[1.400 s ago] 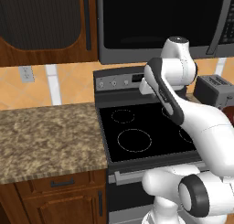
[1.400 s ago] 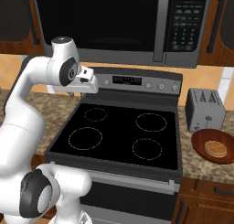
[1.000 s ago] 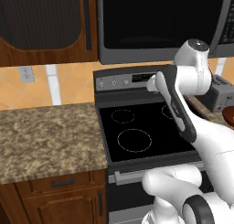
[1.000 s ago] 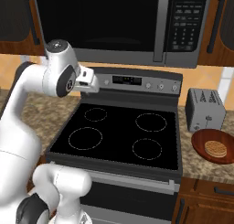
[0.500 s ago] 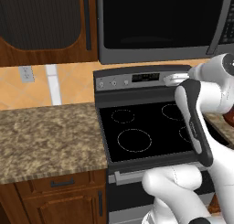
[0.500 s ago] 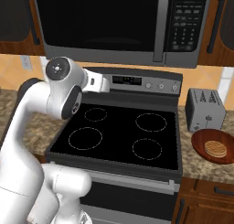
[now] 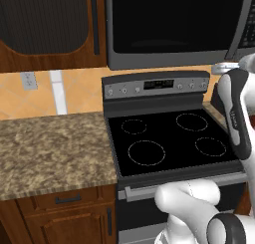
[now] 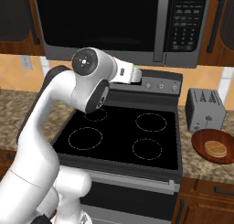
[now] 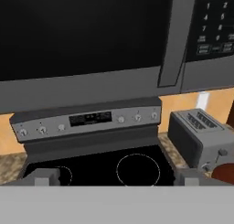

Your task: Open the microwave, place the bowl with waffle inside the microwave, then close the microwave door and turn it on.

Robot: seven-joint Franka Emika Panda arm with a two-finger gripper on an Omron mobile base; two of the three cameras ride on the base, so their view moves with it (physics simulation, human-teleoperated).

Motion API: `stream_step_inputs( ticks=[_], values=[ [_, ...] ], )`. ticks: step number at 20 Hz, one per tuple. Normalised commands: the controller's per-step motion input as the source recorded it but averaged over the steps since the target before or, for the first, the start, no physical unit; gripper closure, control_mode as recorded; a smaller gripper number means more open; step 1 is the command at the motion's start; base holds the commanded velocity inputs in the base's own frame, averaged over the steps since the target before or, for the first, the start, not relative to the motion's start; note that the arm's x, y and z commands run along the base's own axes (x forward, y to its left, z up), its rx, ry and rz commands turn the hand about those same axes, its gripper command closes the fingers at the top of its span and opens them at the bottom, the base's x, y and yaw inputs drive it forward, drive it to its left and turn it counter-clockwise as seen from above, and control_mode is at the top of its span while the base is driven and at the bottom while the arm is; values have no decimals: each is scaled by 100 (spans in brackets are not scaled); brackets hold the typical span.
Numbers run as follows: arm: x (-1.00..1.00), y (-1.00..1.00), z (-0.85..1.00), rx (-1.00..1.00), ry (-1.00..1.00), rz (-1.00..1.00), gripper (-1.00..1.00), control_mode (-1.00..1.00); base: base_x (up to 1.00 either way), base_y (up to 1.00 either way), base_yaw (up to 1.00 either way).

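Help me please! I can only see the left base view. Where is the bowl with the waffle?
Observer: The bowl with waffle sits on the counter right of the stove, in front of the toaster.
Operator: Is the robot holding anything?
Observer: No. The hand view shows the jaws wide open and empty.
Operator: What is the hand looking at?
Observer: The shut microwave door, with its handle up to the right.

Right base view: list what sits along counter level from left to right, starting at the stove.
stove → toaster → bowl with waffle, which lies nearer the camera than the toaster and reaches farthest right.
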Motion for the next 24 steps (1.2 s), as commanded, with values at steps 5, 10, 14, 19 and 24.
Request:
stream_step_inputs(
  ticks=[5, 10, 14, 19, 24],
  values=[
    [1, -73, 51, 0, 0, -12, -100, -100, 0, 0, 0],
    [62, -17, 29, 13, 3, 0, -100, -100, 0, 0, 0],
    [83, -21, 9, 9, 7, 1, -100, -100, 0, 0, 0],
    [14, -32, 0, 3, 0, 0, -100, -100, 0, 0, 0],
    [13, -32, 1, 4, 0, 2, -100, -100, 0, 0, 0]
  ],
)
